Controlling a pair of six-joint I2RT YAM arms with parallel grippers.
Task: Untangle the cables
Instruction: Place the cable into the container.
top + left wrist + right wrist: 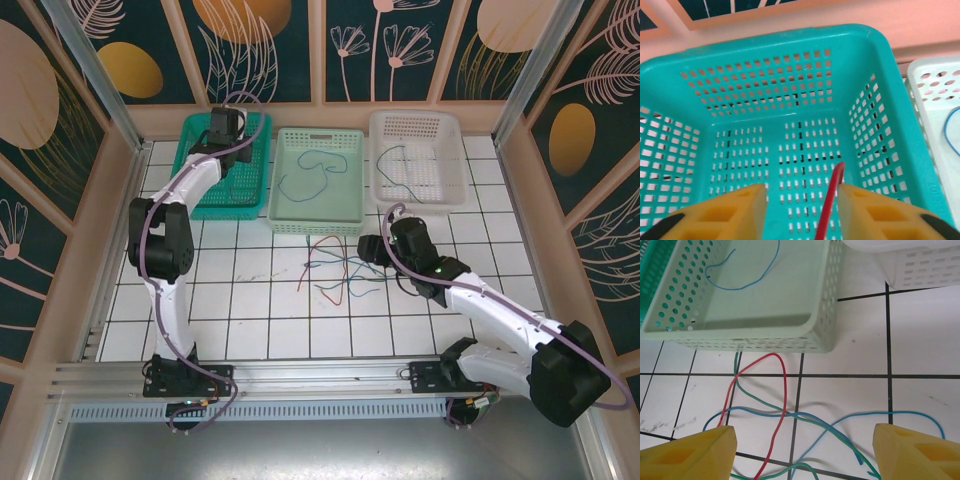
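Observation:
A tangle of cables [335, 268] lies on the tiled table in front of the baskets: a red cable [783, 390], a blue cable [765, 414] and a green cable [752, 396] cross each other. My right gripper [804, 432] hangs open just above them, its yellow fingers [700, 452] wide apart; it sits at the tangle's right side [368, 250]. My left gripper [800, 192] is open inside the teal basket [790, 37]. Another red cable [832, 192] rises between its fingers, close along the right finger [875, 210].
The pale green basket [315, 225] holds a loose blue cable [318, 168], and its near wall [740, 332] stands just beyond the tangle. The white basket [415, 118] at the right holds a thin dark cable [405, 170]. Walls enclose the table.

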